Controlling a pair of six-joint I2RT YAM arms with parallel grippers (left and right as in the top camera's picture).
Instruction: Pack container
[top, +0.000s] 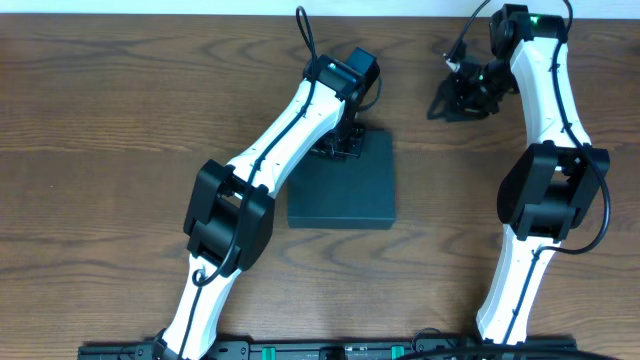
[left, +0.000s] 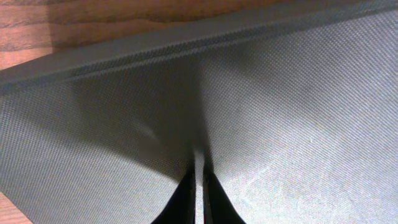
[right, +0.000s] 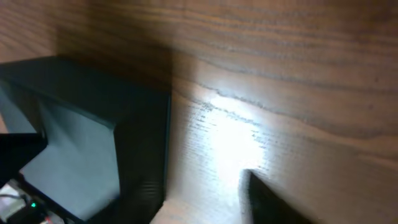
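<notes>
As is seen from above, the dark teal-black matte rectangular cardboard container is laid flat near the middle of the brown wooden table, with its lid closed. It is placed between the two white-and-black arms, nearer to the left one.

The left arm is stretched from the near left across the table to the far edge of the container, and the left gripper is set down there on the lid. In the left wrist view its two black fingertips are seen pressed together, with only a thin line between them, and nothing is held by them. Their points are touching the woven-looking top of the lid, a little inside the far edge, and a strip of table is shown behind that edge.

The right arm is stretched along the right side and is bent to the left at its far end. The right gripper is found at the far right of the table, well apart from the container and not touching it. Its jaws are seen standing apart, and nothing is held between them. In the right wrist view one dark finger is shown at the lower right, bare wood grain in the middle, and a corner of the container at the left. Whether this finger is touching the table cannot be told.
</notes>
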